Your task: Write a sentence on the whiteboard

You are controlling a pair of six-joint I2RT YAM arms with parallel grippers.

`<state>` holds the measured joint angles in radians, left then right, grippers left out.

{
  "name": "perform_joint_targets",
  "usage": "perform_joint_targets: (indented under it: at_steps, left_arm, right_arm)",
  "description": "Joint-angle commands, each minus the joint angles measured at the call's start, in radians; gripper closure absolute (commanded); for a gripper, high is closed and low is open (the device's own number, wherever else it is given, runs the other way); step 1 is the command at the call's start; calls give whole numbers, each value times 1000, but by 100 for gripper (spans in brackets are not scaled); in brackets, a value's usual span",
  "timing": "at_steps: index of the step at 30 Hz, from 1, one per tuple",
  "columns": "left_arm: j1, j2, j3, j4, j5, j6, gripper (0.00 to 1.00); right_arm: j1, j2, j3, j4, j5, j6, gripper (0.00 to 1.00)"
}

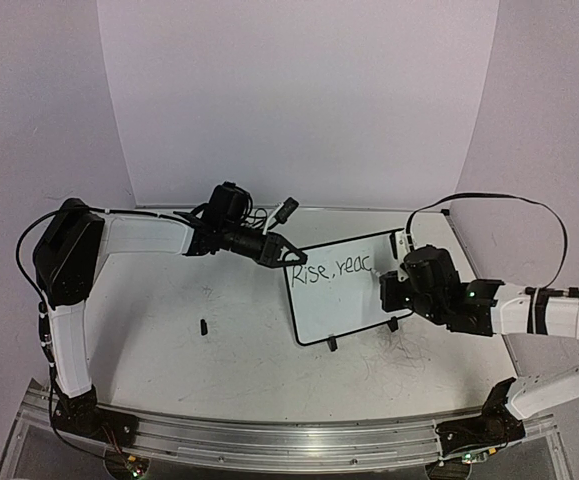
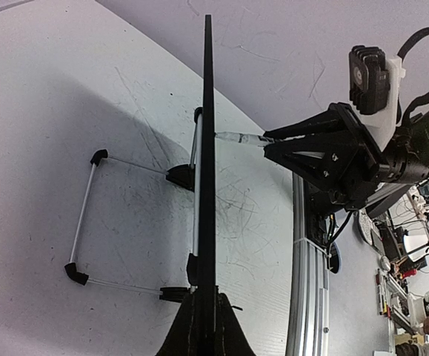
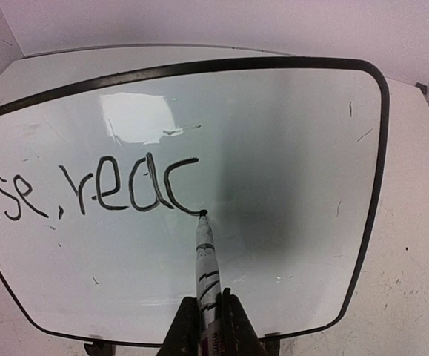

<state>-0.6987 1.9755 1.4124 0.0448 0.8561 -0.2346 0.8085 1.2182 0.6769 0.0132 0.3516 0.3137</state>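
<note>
The whiteboard (image 1: 341,290) stands propped on the table, black-framed, and reads "Rise, reac" (image 1: 327,271) in black marker. My left gripper (image 1: 287,256) is shut on the board's top left edge; in the left wrist view the board shows edge-on (image 2: 208,148) between my fingers. My right gripper (image 1: 389,292) is shut on a white marker (image 3: 207,267). The marker's tip touches the board (image 3: 288,148) at the end of the letter "c" of the sentence (image 3: 88,191).
The board's wire stand (image 2: 88,215) with black feet rests on the scuffed tabletop. A small black cap (image 1: 203,327) lies on the table left of the board. The aluminium rail (image 1: 289,440) runs along the near edge. Walls close in behind and at the right.
</note>
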Motion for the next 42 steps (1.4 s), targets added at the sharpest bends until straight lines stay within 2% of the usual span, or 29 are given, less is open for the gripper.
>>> perform_joint_targets:
  at_steps: [1,17,42]
  left_arm:
    - [-18,-36,-1,-31,21,12,100]
    - [-19,-43,-2,-31,23,15,100]
    - [-22,-45,-1,-33,23,15,100]
  right_arm:
    - [-7,-68,37,103,26,-24,100]
    - [-46,24,111,100,53,-63,100]
    - [-45,-20,4,-47,-50,29,100]
